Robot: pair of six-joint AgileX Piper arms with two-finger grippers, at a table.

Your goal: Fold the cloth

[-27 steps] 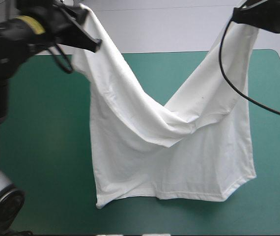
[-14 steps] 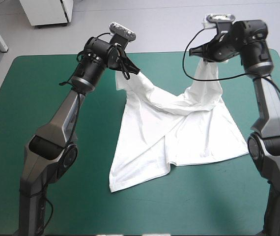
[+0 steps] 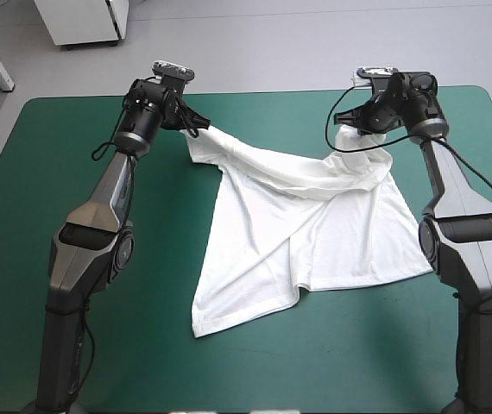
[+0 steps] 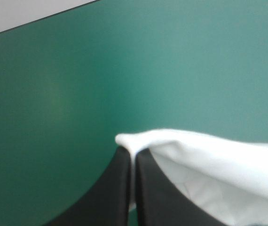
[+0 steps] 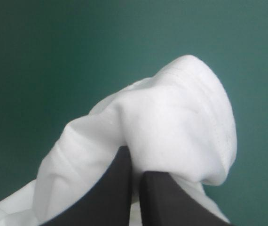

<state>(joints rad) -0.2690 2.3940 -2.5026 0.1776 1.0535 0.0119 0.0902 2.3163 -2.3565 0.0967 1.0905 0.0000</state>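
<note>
- Table (image 3: 47, 198): the teal-green cover is bare along both sides. The T-shirt lies across its middle, from the far half toward the near edge.
- T-shirt (image 3: 315, 233): white. The body is spread mostly flat on the table, with one near corner trailing toward the near-left. The far edge is raised at two corners and sags between them in a rumpled band.
- Left arm (image 3: 99, 224): it stands at the table's left and the forearm reaches toward the far edge. The wrist is turned inward toward the centre.
- Right arm (image 3: 453, 207): it mirrors the left from the table's right, with the wrist also turned inward.
- Left gripper (image 3: 196, 129): it is clamped on the T-shirt's far-left corner. In the wrist view the black fingers are all but closed on a pinched fold of white cloth.
- Right gripper (image 3: 354, 123): it is clamped on the far-right corner. In the wrist view cloth with a stitched hem bulges over the near-closed black fingers.
</note>
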